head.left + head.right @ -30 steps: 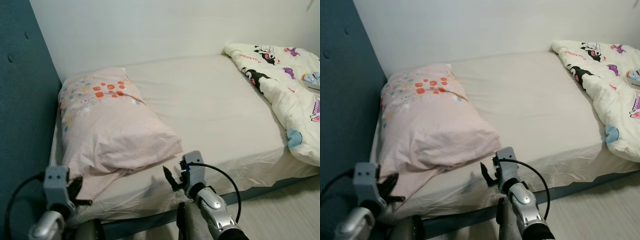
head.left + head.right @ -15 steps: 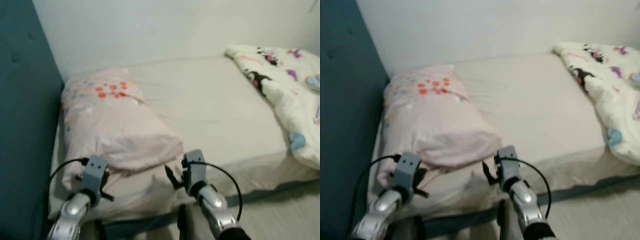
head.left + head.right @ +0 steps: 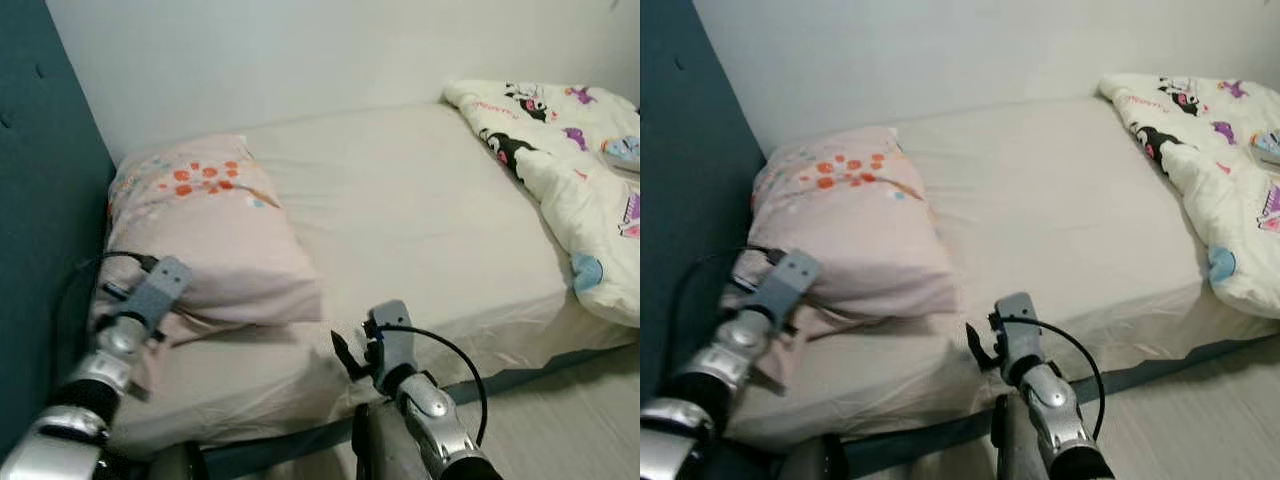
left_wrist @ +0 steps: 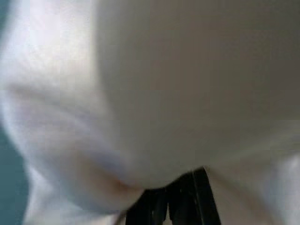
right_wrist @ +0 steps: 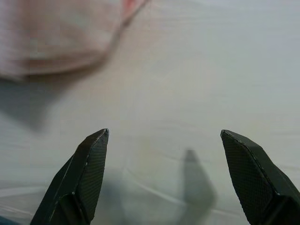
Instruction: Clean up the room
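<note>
A pink pillow (image 3: 210, 230) with orange flowers lies at the head end of the bed (image 3: 420, 220), beside the teal headboard (image 3: 40, 250). My left gripper (image 3: 168, 298) is pressed into the pillow's near left edge. In the left wrist view its black fingers (image 4: 187, 201) sit together with pillow fabric (image 4: 140, 93) bunched over them. My right gripper (image 5: 164, 178) hovers open over the sheet near the bed's front edge, right of the pillow, holding nothing. A white cartoon-print quilt (image 3: 580, 170) is heaped at the foot end.
A pale wall (image 3: 300, 50) runs behind the bed. Light floor (image 3: 590, 420) lies along the bed's front at the lower right. The bare sheet stretches between pillow and quilt.
My left arm moved further in over the bed and reached the pillow's near left edge. The pillow's near end has drawn back toward the headboard. The right gripper has barely moved.
</note>
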